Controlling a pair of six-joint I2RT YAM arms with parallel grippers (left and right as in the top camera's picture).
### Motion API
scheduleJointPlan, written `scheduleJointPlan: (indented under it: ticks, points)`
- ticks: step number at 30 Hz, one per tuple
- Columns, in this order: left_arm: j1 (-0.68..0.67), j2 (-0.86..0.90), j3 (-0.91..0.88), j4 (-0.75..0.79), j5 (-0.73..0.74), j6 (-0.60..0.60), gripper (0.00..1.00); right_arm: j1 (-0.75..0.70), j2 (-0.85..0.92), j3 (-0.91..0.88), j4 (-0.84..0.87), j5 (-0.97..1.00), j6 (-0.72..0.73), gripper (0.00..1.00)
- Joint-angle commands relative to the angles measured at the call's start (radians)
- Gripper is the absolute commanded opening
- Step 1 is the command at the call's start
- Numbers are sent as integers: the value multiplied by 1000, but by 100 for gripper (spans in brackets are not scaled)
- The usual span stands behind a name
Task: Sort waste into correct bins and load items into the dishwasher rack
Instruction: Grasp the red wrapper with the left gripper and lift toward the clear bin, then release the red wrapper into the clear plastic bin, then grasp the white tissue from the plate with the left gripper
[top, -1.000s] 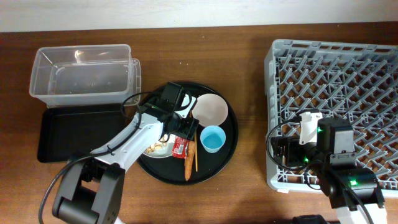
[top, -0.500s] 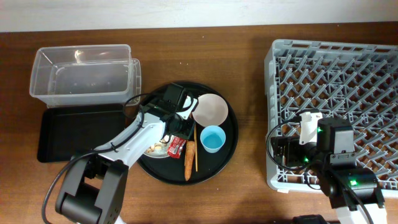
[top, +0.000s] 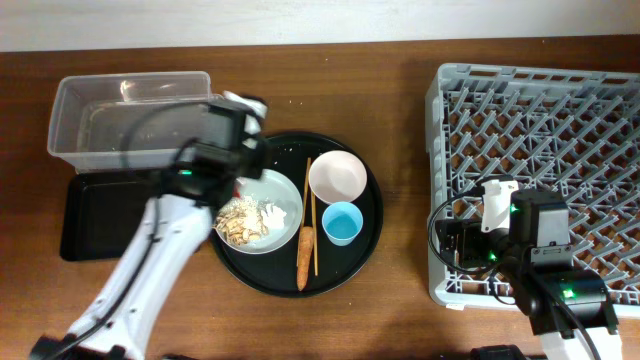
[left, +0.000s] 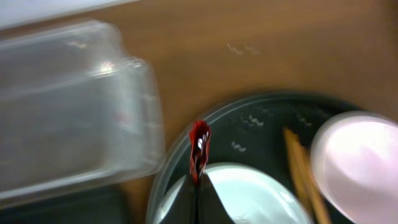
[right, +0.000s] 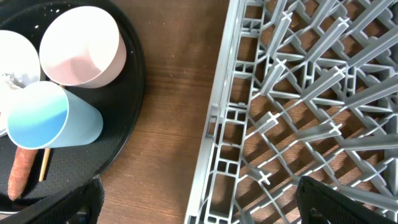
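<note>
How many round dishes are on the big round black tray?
3: a plate with crumbs at left, a white bowl at upper right, a blue cup just below it.

A: Overhead's bright and even, sharp save the left arm (top: 160, 228), streaked with blur; glare on the clear tub (top: 125, 92).
B: Left wrist view is soft all over save the red snack wrapper (left: 199, 144). Right wrist's crisp, rack (right: 214, 118) shadows faint.
</note>
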Motion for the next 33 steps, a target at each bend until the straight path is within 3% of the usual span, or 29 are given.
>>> scheduleJointPlan:
  ticks: [1, 6, 11, 12, 13, 14, 18, 22, 25, 28, 33]
  points:
    - [176, -12, 15, 145, -50, 0, 0, 5, 1, 23, 2, 9, -6, 98]
    - [321, 114, 14, 421, -47, 1, 0, 5, 1, 23, 2, 8, -6, 98]
    - [333, 327, 14, 666, -47, 0, 2, 5, 1, 23, 2, 8, -6, 98]
    - [332, 343, 14, 670, -37, 0, 31, 5, 1, 23, 2, 8, -6, 98]
    - [333, 345, 14, 669, -15, 1, 50, 5, 1, 23, 2, 9, -6, 98]
    - [333, 340, 16, 668, -10, 1, 60, 5, 1, 23, 2, 8, -6, 98]
    - [319, 226, 20, 544, 93, 1, 64, 5, 1, 23, 1, 8, -5, 98]
    - [217, 143, 20, 69, 362, 0, 74, 5, 1, 23, 0, 8, -5, 98]
    - [111, 149, 14, -167, 384, 0, 78, 5, 1, 23, -1, 8, -5, 98]
    - [23, 151, -58, -192, 380, 0, 78, 5, 1, 23, -1, 8, -5, 98]
    - [-17, 151, -146, -130, 339, -2, 78, 5, 1, 23, -10, 5, -5, 98]
